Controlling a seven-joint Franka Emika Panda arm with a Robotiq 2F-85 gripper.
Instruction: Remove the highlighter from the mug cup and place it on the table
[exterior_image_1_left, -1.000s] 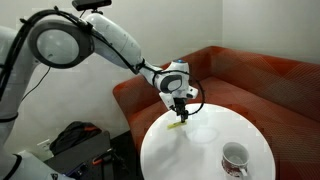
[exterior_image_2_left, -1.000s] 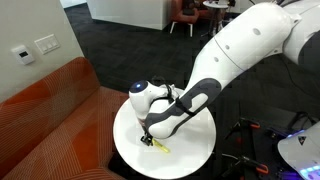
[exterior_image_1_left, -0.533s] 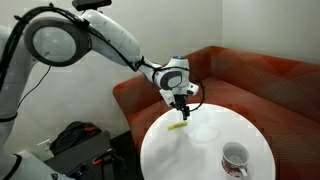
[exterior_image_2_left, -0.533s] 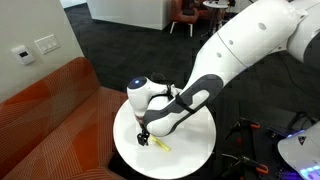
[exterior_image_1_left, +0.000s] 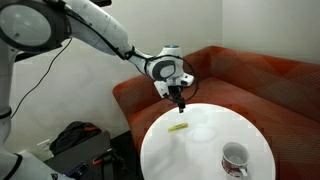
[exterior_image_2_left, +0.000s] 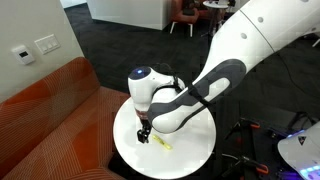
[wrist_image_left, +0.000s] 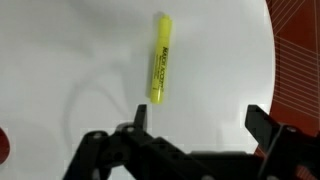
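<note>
White round table (exterior_image_1_left: 200, 152), highlighter (exterior_image_1_left: 179, 126) lying flat, reddish sofa (exterior_image_1_left: 255, 80) behind

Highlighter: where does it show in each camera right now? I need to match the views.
In an exterior view: the highlighter lies on the table, left of centre, just below the gripper.
In an exterior view: highlighter near the table's middle, right of the gripper.
Wrist view: highlighter upper centre, above the open gripper.
Shared landmark: the red sofa beside the table.

We see bright, even indoor light. In the wrist view the table (wrist_image_left: 60, 50) glares white, with faint soft shadows, and the gripper (wrist_image_left: 198, 122) shows dark and blurred. Both exterior views are coarse.
</note>
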